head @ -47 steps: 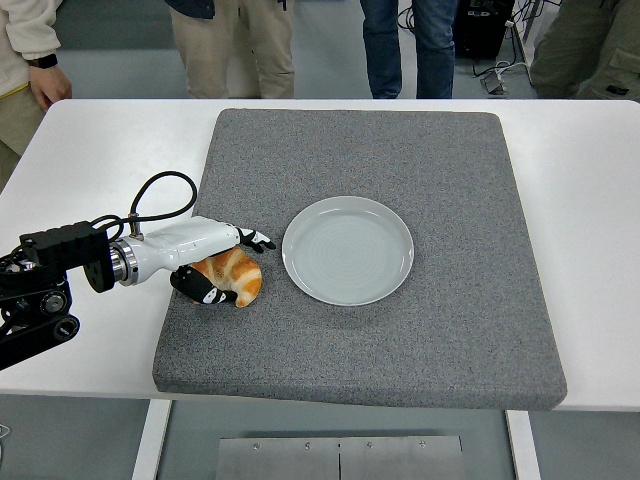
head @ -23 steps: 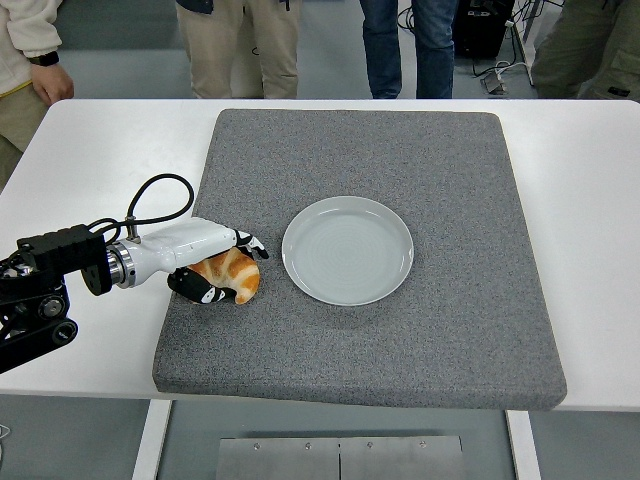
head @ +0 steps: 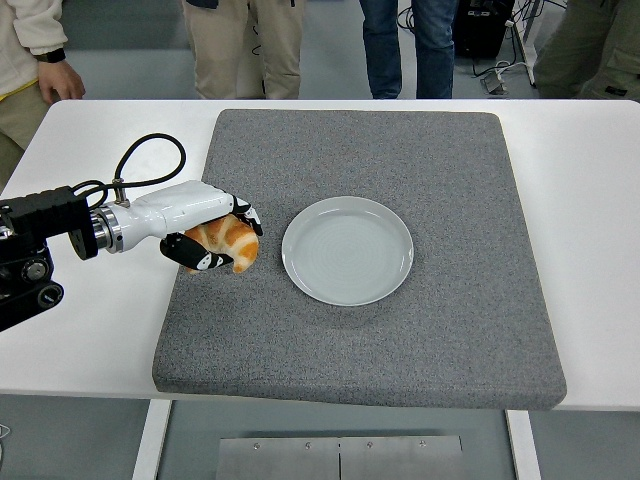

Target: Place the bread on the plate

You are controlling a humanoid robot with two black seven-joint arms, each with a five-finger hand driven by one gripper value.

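Left robot hand [head: 215, 238] enters from the left edge, over the left part of the grey mat [head: 400, 330], fingers wrapped around the bread [head: 228, 240]. Bread: golden-brown, croissant-like, gripped from above and below; whether it touches the mat cannot be told. Plate [head: 347, 250]: round, pale grey, on the mat near its centre, just right of the bread, not touching it. Mat lies on the white worktop [head: 590, 200]. Standing persons [head: 240, 45] along the far edge.
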